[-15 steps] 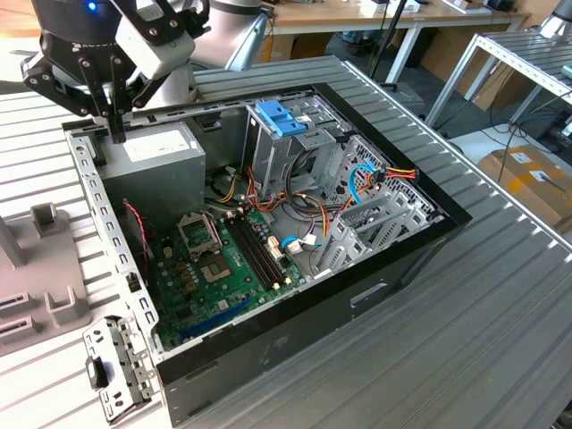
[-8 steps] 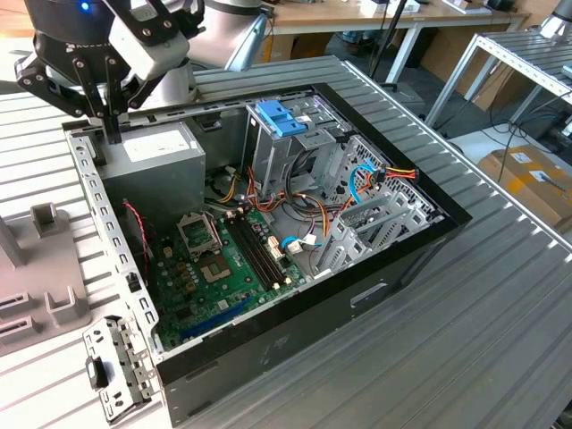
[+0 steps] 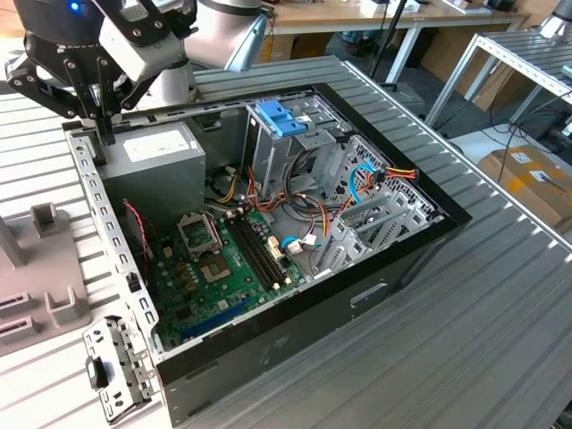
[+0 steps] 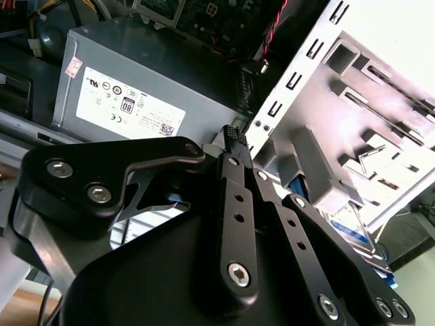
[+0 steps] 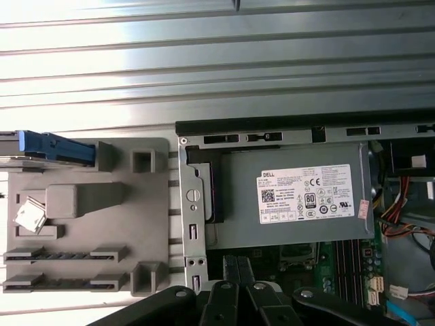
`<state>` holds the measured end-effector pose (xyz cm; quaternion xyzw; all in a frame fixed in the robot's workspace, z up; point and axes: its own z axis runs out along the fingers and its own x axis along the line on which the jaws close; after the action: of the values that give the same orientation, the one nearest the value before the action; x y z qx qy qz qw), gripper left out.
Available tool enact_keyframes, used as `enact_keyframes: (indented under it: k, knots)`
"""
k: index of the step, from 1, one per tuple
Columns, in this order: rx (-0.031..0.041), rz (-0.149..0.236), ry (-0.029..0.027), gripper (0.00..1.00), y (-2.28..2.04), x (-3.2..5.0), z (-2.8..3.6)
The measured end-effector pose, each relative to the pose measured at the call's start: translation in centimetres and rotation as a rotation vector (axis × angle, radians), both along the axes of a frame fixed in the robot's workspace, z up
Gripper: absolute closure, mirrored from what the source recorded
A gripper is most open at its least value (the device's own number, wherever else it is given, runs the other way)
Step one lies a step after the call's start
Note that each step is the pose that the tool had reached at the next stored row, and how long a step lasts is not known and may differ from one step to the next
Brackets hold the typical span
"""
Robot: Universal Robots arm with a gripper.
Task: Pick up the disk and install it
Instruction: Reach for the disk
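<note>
My black end effector [image 3: 103, 121], upper left in the exterior view, seems closed and empty over the black computer case [image 3: 268, 344]. The dark blue-railed disk [image 5: 53, 147] sits on the grey plastic holder [image 5: 81, 204] alongside; I should open wide before descending.

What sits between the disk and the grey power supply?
In the first wrist view, the grey slotted fixture and the case's metal wall separate the disk from the power supply.
</note>
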<state>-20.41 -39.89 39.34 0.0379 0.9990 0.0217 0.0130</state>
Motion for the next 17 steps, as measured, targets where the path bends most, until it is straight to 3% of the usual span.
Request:
enact_keyframes:
  k: [17]
  knots:
    - [0.0001,0.0,-0.0001,0.89,0.0,-1.27,0.0]
